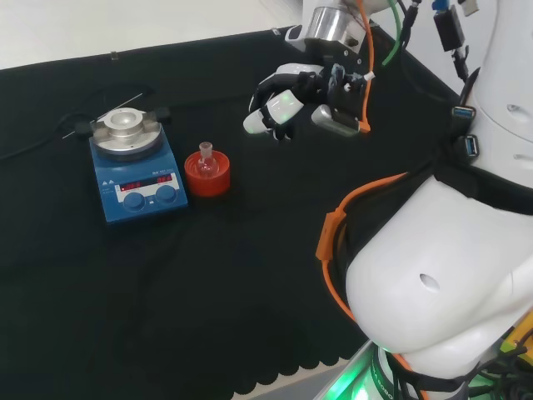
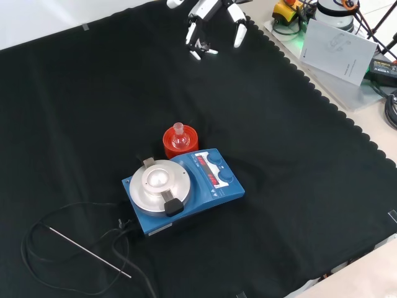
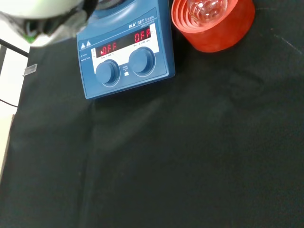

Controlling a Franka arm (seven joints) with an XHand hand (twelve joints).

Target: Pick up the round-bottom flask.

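Covering the bench, black cloth [image 2: 298, 186], hand [image 1: 287, 100] hanging unclenched, empty, above it.

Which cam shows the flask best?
Front view: the flask shows whole, neck up, sitting in its red stand beside the blue hotplate. Head view shows it smaller, from the side. Wrist view shows its bulb, cut off at the picture's edge.
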